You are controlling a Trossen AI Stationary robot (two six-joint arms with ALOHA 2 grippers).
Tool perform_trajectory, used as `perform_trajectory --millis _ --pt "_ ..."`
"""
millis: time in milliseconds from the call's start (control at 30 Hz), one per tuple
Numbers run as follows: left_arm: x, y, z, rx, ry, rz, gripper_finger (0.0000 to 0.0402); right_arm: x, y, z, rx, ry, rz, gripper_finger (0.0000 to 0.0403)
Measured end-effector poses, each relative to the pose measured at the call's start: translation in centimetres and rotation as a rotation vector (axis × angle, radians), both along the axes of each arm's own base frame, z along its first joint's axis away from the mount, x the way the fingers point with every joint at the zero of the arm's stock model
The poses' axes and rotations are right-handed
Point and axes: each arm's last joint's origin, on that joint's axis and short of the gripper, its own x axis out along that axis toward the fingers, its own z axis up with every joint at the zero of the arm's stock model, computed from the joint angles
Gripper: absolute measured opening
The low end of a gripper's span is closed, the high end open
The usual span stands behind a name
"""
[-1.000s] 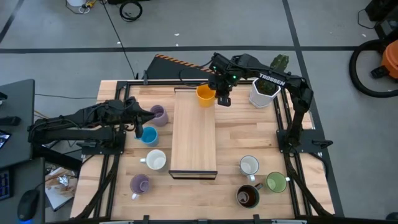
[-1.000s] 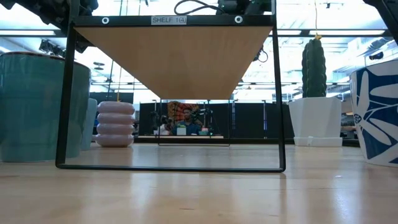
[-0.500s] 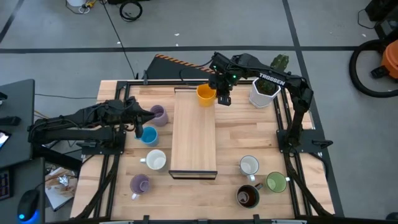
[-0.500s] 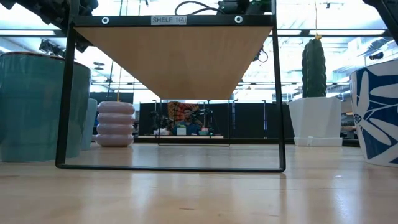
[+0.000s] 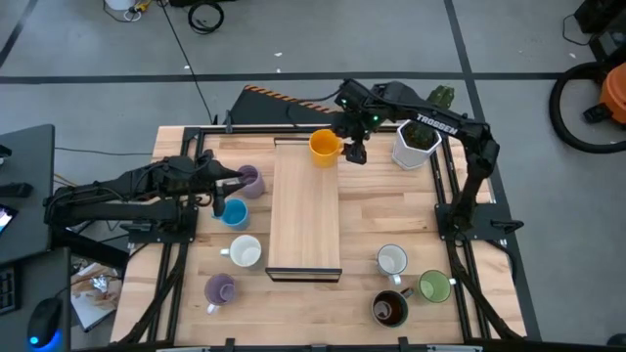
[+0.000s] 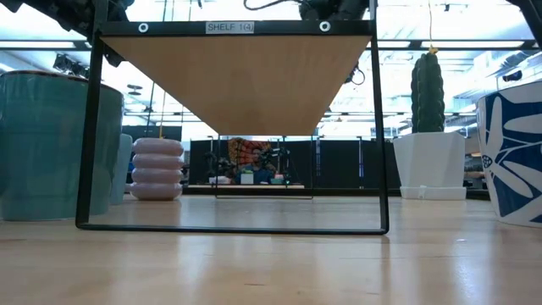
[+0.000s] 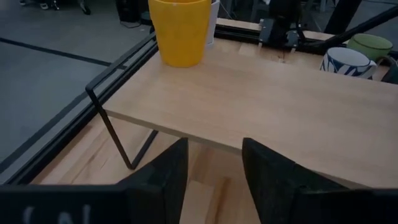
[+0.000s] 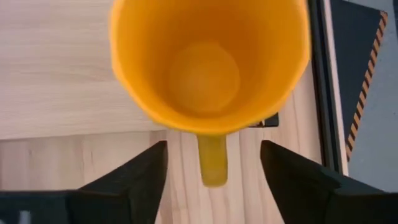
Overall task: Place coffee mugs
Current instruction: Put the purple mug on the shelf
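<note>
An orange mug (image 5: 324,147) stands upright on the far end of the wooden shelf top (image 5: 305,220). Its handle (image 8: 212,160) points toward my right gripper (image 5: 354,152), which is open, one finger on either side of the handle and apart from it. My left gripper (image 5: 223,194) is open at the table's left, raised beside the shelf, between a lilac mug (image 5: 248,181) and a blue mug (image 5: 234,212); nothing lies between its fingers (image 7: 163,180). Five more mugs stand on the table: white (image 5: 244,251), lilac (image 5: 219,288), white (image 5: 392,260), green (image 5: 434,286), dark brown (image 5: 389,309).
A white pot with a green cactus (image 5: 415,144) stands at the far right, close behind my right arm. The shelf rests on a thin black wire frame (image 6: 88,127), with open room under it. Black arm mounts line the table's left and right sides.
My right gripper has opened at the orange mug's handle. The mug stays upright on the shelf's far end.
</note>
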Motion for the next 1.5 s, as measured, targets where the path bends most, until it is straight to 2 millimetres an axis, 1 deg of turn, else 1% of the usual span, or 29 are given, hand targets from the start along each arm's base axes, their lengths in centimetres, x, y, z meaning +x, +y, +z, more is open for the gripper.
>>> perform_trajectory --millis 167,333,433,567,633,700,767,833,933,1067,1200,1367,1500 --pt "0.0 0.0 0.1 0.002 -0.008 0.000 0.0160 -1.0 0.5 1.4 -0.019 -0.035 -0.013 0.0293" --pt "0.0 0.0 0.1 -0.003 -0.011 0.004 0.0160 -3.3 1.9 4.3 -0.077 -0.104 -0.054 0.0297" --pt "0.0 0.0 0.1 -0.005 -0.010 0.006 0.0156 -5.1 3.3 6.4 -0.123 -0.163 -0.083 0.0294" --pt "-0.1 0.0 0.2 -0.011 0.013 0.010 0.0146 -7.9 5.8 9.1 -0.167 -0.255 -0.129 0.0290" --pt "0.1 0.2 1.0 -0.015 0.026 0.027 0.0143 -9.0 7.1 10.0 -0.171 -0.303 -0.133 0.0289" --pt "0.5 0.4 2.1 -0.015 0.046 0.041 0.0142 -9.7 8.4 10.5 -0.191 -0.344 -0.145 0.0289" --pt "1.0 0.8 3.0 -0.010 0.095 0.055 0.0142 -10.1 9.4 10.3 -0.221 -0.365 -0.158 0.0289" --pt "1.6 1.3 3.7 -0.014 0.164 0.062 0.0142 -10.4 10.3 9.6 -0.246 -0.375 -0.175 0.0289" --pt "2.3 2.2 3.9 -0.054 0.298 0.061 0.0141 -10.7 11.5 8.3 -0.256 -0.403 -0.184 0.0288" --pt "2.7 3.3 3.2 -0.106 0.449 0.095 0.0143 -10.8 12.9 6.3 -0.239 -0.443 -0.159 0.0288" --pt "2.5 4.1 2.2 -0.130 0.574 0.116 0.0160 -10.8 13.9 4.3 -0.226 -0.475 -0.117 0.0288" --pt "2.5 5.0 1.3 -0.138 0.673 0.124 0.0195 -10.4 14.6 2.1 -0.218 -0.488 -0.086 0.0288" --pt "2.9 6.2 0.3 -0.175 0.751 0.128 0.0202 -9.8 14.8 1.0 -0.217 -0.492 -0.068 0.0288"
